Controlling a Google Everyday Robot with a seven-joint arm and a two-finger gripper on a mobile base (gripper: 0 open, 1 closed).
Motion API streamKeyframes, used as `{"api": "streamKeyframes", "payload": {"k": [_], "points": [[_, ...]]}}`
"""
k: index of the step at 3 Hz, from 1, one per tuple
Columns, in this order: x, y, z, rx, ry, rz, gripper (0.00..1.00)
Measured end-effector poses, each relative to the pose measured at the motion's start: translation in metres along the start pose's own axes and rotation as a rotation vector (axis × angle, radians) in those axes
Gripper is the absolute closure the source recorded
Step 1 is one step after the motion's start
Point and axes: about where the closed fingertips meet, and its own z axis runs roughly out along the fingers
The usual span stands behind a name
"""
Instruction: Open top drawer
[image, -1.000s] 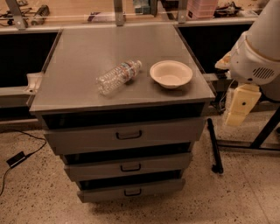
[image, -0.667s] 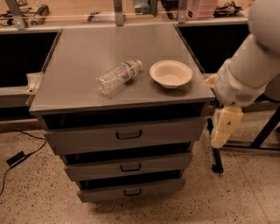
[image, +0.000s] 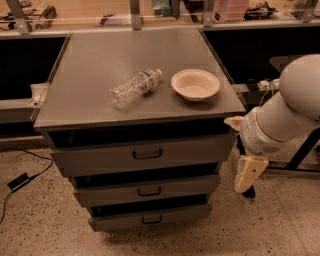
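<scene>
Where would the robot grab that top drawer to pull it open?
Probably by the dark bar handle at the centre of the top drawer, coming straight at its front: the bar lies level and alone stands out. The gripper hangs to the right of the cabinet in this view.

Smooth white arm (image: 292, 107) of thick rounded segments with a bulbous joint, ending in a cream gripper (image: 248, 174) at lower right.
</scene>
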Motion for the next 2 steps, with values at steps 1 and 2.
{"api": "streamKeyframes", "payload": {"k": [1,2], "points": [[-0.011,-0.001,0.008,-0.007,0.010,-0.059,0.00],[-0.016,-0.007,0.037,0.009,0.055,-0.103,0.00]]}}
